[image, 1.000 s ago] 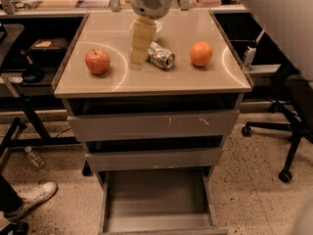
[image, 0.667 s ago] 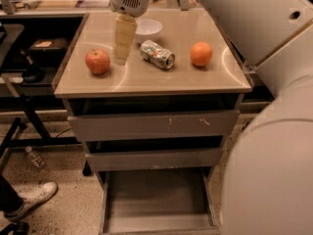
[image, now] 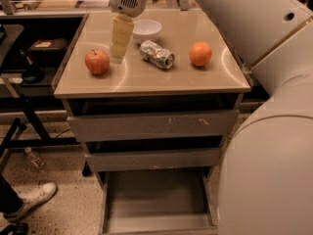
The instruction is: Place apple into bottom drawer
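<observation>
Over the last second the gripper (image: pixel 117 57) has swung from above the middle of the cabinet top (image: pixel 146 81) toward 9 o'clock, leaving the crushed can (image: pixel 156 54) at its 3 o'clock. It now hangs well above the top, to the right of the apple (image: pixel 97 61). I take this as the approach nearly lined up, with the grasp not yet made. The apple rests on the top near the left edge, at about 9 o'clock from the gripper's tip, lower down and apart from it. The gripper reads as one pale column from here, so I cannot tell whether it is spread or closed. The orange (image: pixel 200 54) sits far off at 3 o'clock. The bottom drawer (image: pixel 156 195) stands pulled out at 6 o'clock, with nothing in it.
</observation>
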Robot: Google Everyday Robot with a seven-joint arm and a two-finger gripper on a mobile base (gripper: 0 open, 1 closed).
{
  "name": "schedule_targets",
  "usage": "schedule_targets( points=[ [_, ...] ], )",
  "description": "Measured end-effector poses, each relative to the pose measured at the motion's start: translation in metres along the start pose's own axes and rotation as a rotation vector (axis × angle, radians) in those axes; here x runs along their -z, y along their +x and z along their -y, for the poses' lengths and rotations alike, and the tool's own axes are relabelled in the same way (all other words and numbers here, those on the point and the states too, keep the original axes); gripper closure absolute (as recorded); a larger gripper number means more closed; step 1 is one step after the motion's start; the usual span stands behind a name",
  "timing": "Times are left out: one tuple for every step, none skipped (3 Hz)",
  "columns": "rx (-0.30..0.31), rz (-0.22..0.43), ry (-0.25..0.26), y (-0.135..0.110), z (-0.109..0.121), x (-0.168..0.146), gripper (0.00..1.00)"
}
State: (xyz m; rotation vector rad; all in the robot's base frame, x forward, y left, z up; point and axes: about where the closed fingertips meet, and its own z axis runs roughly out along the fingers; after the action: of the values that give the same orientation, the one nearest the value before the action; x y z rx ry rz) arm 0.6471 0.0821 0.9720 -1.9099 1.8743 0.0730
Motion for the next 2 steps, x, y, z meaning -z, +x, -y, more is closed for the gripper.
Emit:
schedule_targets(
  points=[
    [0.002, 0.051, -0.028, -0.014, 0.020, -0.032, 0.00],
    [-0.024, 0.105, -0.091, -0.028, 0.055, -0.088, 0.00]
  ],
)
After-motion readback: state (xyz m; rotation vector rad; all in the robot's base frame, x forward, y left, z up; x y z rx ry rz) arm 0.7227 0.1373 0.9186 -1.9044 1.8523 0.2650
